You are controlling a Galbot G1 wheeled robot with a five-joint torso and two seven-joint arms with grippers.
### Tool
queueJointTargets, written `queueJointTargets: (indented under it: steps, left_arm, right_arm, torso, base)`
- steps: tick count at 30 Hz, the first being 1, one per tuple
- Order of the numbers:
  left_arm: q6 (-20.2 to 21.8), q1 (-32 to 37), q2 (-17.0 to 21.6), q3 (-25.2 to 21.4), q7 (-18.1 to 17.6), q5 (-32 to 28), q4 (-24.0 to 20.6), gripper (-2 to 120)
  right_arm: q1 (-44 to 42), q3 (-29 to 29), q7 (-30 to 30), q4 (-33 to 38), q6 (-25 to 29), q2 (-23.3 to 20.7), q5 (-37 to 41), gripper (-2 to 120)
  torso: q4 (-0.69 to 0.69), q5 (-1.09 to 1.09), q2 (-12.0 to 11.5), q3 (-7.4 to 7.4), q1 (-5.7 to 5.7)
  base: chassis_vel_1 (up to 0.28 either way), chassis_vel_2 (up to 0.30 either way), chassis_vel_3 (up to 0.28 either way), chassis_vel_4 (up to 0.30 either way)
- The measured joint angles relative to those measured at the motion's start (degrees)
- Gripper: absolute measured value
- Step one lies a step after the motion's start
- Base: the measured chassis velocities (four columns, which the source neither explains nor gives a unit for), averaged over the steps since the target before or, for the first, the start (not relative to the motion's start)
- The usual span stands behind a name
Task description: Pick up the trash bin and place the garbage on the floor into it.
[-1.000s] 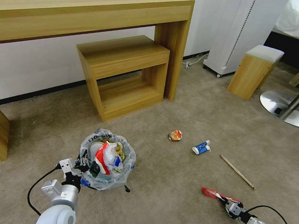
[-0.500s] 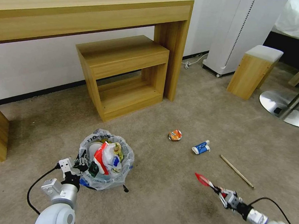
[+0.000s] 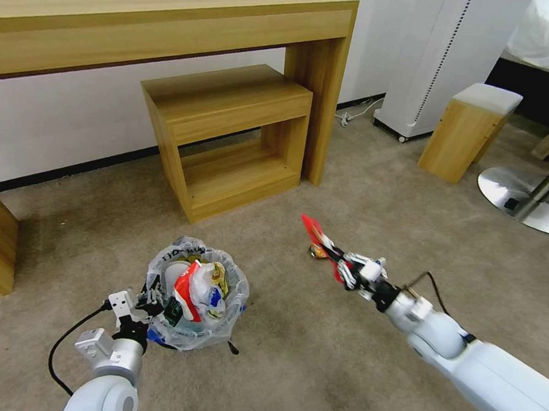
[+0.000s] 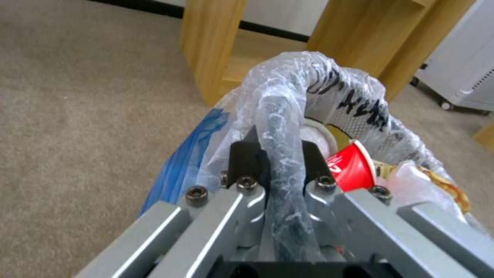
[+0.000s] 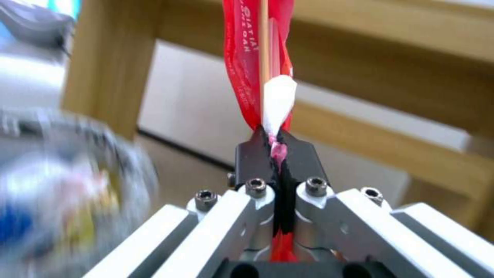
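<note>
Clamped between right gripper (image 5: 278,148) jaws: red packet (image 5: 247,58).

Even, bright indoor light, soft shadows under the desk (image 3: 173,22), motion-blurred right wrist background.

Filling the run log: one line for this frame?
left gripper: shut on bin rim | right gripper: shut on red packet, off the floor, right of bin

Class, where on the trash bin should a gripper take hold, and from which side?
The trash bin rim, from the robot's side: the round body looks too wide for the jaws; the thin bag-wrapped edge fits, as the left gripper shows.
</note>
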Motion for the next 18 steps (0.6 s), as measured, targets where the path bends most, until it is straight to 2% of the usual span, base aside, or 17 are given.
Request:
queueJointTargets:
  steps: [1, 3, 5, 7, 9, 10, 18]
  left_arm:
    - [0.0, 0.0, 0.0, 0.0, 0.0, 0.0, 0.0, 3]
    - [0.2, 0.2, 0.0, 0.4, 0.0, 0.0, -0.2, 3]
    - [0.3, 0.2, 0.0, 0.4, 0.0, 0.0, -0.2, 3]
    - [0.4, 0.1, -0.1, 0.7, 0.0, 0.2, -0.3, 3]
    - [0.5, 0.1, -0.2, 0.7, 0.0, 0.2, -0.4, 3]
    - [0.6, 0.2, -0.3, 0.9, 0.0, 0.4, -0.6, 3]
    - [0.6, 1.2, -0.7, 0.8, 0.0, 0.7, -2.0, 3]
  right_arm:
    - [0.0, 0.0, 0.0, 0.0, 0.0, 0.0, 0.0, 0]
    - [4.4, -4.7, 0.7, 1.6, 0.2, 2.1, 1.5, 0]
    - [5.2, -5.6, 0.9, 2.1, 0.2, 2.6, 1.8, 0]
    - [8.7, -9.9, 2.0, 3.8, -0.2, 5.0, 3.2, 0]
    - [9.2, -10.8, 2.2, 3.9, -0.3, 5.5, 3.4, 0]
    - [11.3, -14.2, 3.2, 4.3, -0.6, 7.3, 4.1, 0]
    - [18.5, -23.8, 5.4, 1.1, -0.6, 14.5, 5.6, 0]
  torso:
    - [0.0, 0.0, 0.0, 0.0, 0.0]
    - [0.02, 0.0, 0.0, 0.0, 0.0]
    - [0.01, 0.01, 0.0, 0.0, 0.0]
    - [0.0, -0.02, 0.0, 0.0, 0.0]
    - [-0.01, -0.02, 0.0, 0.0, 0.0]
    - [0.0, 0.0, 0.0, 0.0, 0.0]
    - [0.01, 0.0, 0.0, 0.0, 0.0]
  base:
    - [0.0, 0.0, 0.0, 0.0]
    - [0.0, 0.0, 0.0, 0.0]
    - [0.0, 0.0, 0.0, 0.0]
    - [0.0, 0.0, 0.0, 0.0]
    - [0.0, 0.0, 0.0, 0.0]
    - [0.0, 0.0, 0.0, 0.0]
    - [0.0, 0.0, 0.0, 0.0]
